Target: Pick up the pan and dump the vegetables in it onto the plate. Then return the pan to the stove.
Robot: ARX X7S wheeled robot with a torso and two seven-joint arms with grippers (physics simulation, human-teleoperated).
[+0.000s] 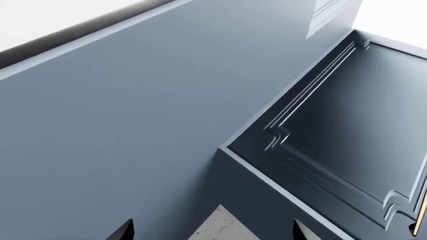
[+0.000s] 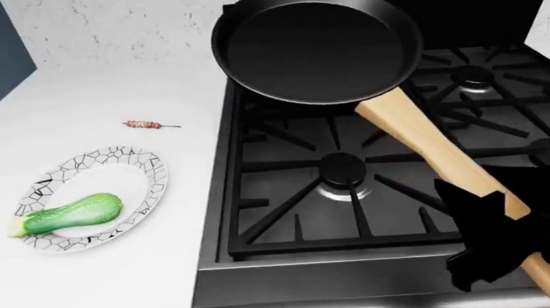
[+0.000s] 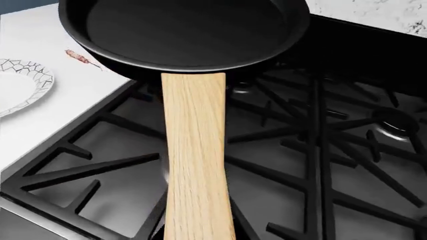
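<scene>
The black pan [image 2: 316,44] is empty and hangs over the back left of the stove [image 2: 289,217]. My right gripper [image 2: 490,234] is shut on its wooden handle [image 2: 417,134] near the stove's front edge. In the right wrist view the pan [image 3: 183,30] and handle [image 3: 193,150] run straight away from the camera above the grates [image 3: 320,150]; the fingers are hidden there. The green vegetable [image 2: 69,213] lies on the oval white plate [image 2: 152,169] on the counter, left of the stove. My left gripper [image 1: 213,232] is open and empty, out of the head view.
A tiny red-brown skewer [image 2: 144,124] lies on the white counter [image 2: 102,286] behind the plate, and shows in the right wrist view [image 3: 80,57] beside the plate's rim [image 3: 20,85]. The left wrist view faces blue-grey cabinet panels [image 1: 347,125] and a patch of speckled floor [image 1: 223,227].
</scene>
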